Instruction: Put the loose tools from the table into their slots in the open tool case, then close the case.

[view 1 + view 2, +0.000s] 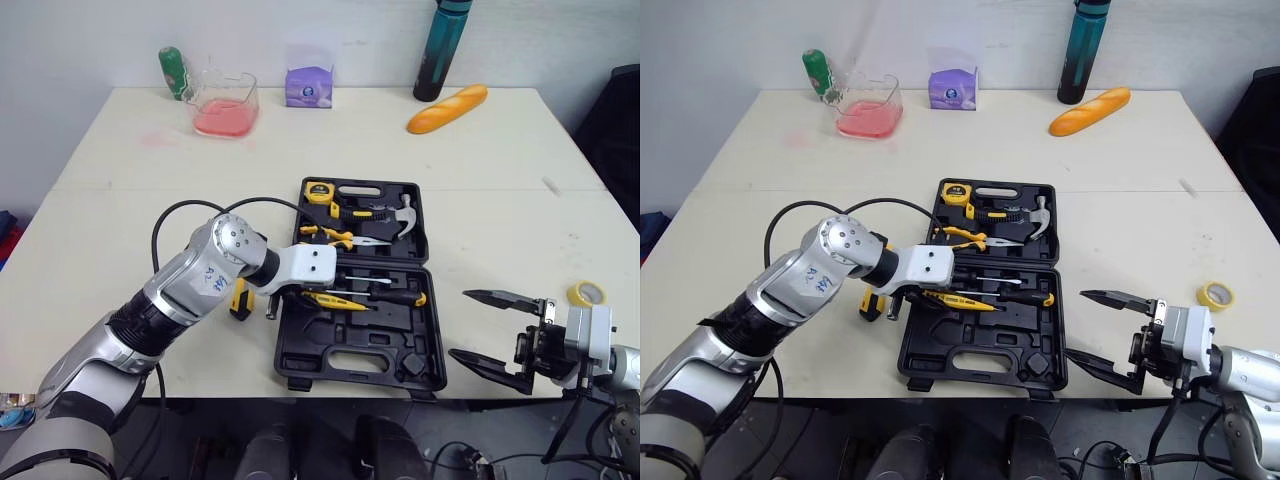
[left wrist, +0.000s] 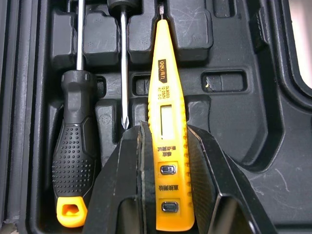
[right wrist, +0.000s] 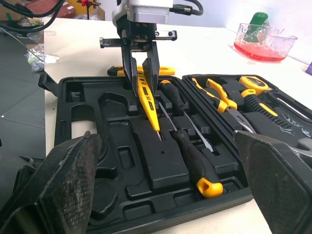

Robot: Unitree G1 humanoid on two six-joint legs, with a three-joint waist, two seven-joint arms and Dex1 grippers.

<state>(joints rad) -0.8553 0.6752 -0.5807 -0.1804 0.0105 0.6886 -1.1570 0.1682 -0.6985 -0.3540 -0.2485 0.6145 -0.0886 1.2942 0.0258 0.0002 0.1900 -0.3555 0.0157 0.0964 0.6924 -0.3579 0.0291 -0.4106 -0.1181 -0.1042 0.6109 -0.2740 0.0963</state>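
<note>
- left eye view: the left pincer (image 1: 303, 292) is clenched on a yellow tester (image 1: 342, 301), holding it over the near half of the open case (image 1: 330, 362) on the table (image 1: 100, 210). the right pincer (image 1: 463, 324) is spread wide and empty at the table's front edge, right of the case. a yellow-black tool (image 1: 240, 298) lies just left of the case.
- left wrist view: both fingers (image 2: 119, 190) press the tester's sides. a screwdriver (image 2: 73, 156) lies slotted beside it.
- right wrist view: the tester tilts tip-down, its tip near the case floor.
</note>
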